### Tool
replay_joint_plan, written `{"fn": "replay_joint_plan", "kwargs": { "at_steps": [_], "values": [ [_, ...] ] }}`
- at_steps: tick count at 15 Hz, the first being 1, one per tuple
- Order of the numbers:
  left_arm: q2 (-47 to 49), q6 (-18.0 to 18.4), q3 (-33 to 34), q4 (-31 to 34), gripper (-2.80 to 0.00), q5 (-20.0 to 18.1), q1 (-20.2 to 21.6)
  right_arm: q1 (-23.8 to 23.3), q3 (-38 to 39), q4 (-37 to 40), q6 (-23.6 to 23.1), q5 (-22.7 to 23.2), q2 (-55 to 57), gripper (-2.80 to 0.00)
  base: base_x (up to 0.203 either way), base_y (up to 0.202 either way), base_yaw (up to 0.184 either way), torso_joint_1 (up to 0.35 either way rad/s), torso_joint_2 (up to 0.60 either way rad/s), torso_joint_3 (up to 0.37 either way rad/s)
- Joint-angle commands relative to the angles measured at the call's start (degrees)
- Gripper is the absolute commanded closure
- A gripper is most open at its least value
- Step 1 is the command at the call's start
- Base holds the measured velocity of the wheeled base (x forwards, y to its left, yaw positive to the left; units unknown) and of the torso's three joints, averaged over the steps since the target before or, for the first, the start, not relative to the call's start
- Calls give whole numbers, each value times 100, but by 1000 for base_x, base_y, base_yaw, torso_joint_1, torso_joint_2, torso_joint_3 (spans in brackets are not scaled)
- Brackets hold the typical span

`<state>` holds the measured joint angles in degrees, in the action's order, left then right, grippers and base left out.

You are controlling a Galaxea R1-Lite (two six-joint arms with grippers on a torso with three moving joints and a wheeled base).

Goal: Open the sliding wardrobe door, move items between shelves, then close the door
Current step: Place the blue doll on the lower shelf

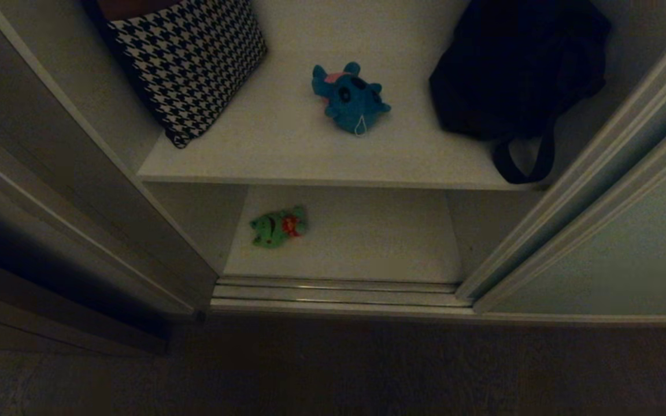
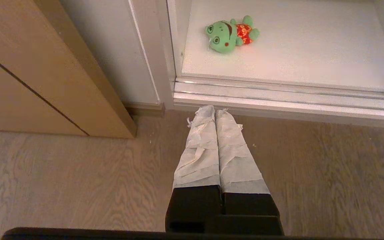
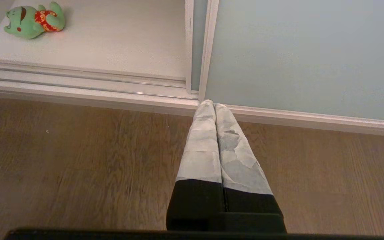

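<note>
wardrobe stood open, both end effectors parked low and pinched shut

the sliding wardrobe door (image 1: 616, 248) filled the lower right of the head view, its pale grey-green panel pushed aside so the white interior lay exposed; judged from that, the opening step was done and the moving of toys had not begun. the upper shelf (image 1: 287, 144) spanned the middle of the frame and the lower shelf (image 1: 367, 242) showed beneath it, just behind the ribbed floor track (image 1: 339, 292).

a black bag (image 1: 512, 75) slumped at the upper right, its strap hanging over the shelf edge, and a houndstooth bag (image 1: 188, 58) leaned at the upper left. both crowded the upper shelf and would likely narrow any reach from the sides.

the teal-blue plush (image 1: 349, 99) lay between the bags, apart from each. the green plush (image 1: 278, 226) lay on the lower shelf toward its left, near the side wall.

neither arm showed in the head view. the left end effector (image 2: 213, 111) hung over the wooden floor (image 2: 62, 180) with its wrapped fingers pressed together, holding nothing; the right end effector (image 3: 212, 104) was likewise closed and empty, its tips before the door's edge.
</note>
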<state>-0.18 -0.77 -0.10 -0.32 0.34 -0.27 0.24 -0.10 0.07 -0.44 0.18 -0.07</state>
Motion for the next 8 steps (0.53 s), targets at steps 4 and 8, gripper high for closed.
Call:
{"fn": "replay_joint_plan", "kwargs": {
  "at_steps": [4, 8],
  "values": [
    [18, -11, 1, -3, 0, 1, 0, 2, 1, -3, -3, 8, -1, 0, 79, 0, -1, 2, -1, 3],
    [18, -11, 1, -3, 0, 1, 0, 2, 1, 1, -2, 6, -1, 0, 196, 0, 1, 1, 4, 5]
  ]
}}
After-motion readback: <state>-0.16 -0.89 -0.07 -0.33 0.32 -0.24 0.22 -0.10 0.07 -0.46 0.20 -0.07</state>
